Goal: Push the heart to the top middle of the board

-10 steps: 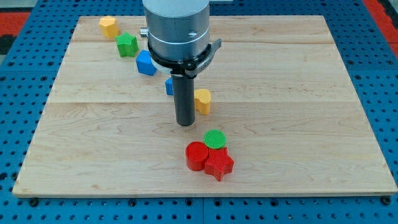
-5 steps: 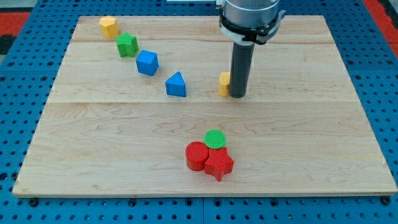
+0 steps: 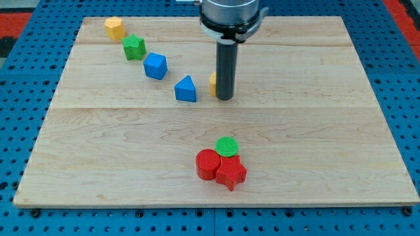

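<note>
1. My tip (image 3: 224, 98) rests on the wooden bench (image 3: 315, 131), a little far of its centre; the end effector is a plain rod with nothing to open or close, and it holds nothing.
2. A yellow block (image 3: 213, 82), the task's heart as far as I can tell, sits touching the left side of the rod, mostly hidden behind it, so its shape cannot be made out.
3. The blue triangle (image 3: 186, 89) lies just left of that yellow block, apart from it.
4. Farther and to the left runs a slanting line: blue block (image 3: 155, 65), green star (image 3: 134, 47), then a second yellow block (image 3: 115, 27) near the far left corner.
5. Near the middle of the near edge, well apart from my tip, three blocks cluster touching: green cylinder (image 3: 228, 146), red cylinder (image 3: 208, 164) and red star (image 3: 231, 174).
</note>
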Robot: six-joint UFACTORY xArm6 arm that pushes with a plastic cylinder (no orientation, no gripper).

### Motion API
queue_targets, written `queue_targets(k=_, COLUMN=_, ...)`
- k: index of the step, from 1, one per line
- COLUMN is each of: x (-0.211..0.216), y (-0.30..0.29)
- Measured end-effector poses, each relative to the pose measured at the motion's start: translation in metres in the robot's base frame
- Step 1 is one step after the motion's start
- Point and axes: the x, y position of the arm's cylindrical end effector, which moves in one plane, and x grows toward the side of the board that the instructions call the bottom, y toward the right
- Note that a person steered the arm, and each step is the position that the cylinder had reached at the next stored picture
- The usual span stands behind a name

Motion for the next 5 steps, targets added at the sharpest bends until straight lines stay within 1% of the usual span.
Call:
queue_targets(k=1, x=-0.021, y=-0.008)
queue_targets(k=5, x=-0.163, y=-0.003)
